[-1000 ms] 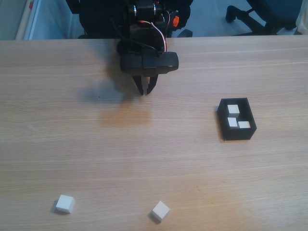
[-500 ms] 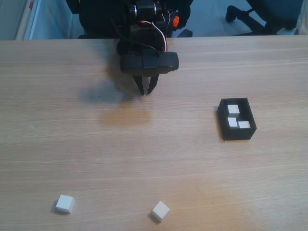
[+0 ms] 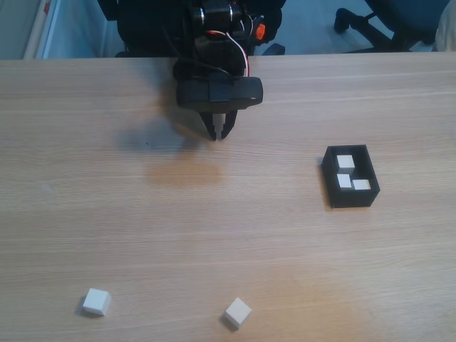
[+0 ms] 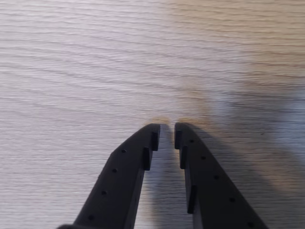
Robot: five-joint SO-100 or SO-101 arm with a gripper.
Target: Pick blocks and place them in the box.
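Bare light wooden tabletop (image 3: 214, 214) lies wide between two small white cubes (image 3: 96, 301) (image 3: 238, 312) near the front edge and the black low-walled tray (image 3: 331, 187) at the right.

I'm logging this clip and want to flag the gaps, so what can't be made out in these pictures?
- Arm base: cut off by the top edge of the fixed view.
- Box interior: three blocks show, such as one, but its near wall may hide part of the floor.
- Pincer height above the table: the wrist view gives no clear cue; in the fixed view the pincer shows, but its height is hard to judge from above.
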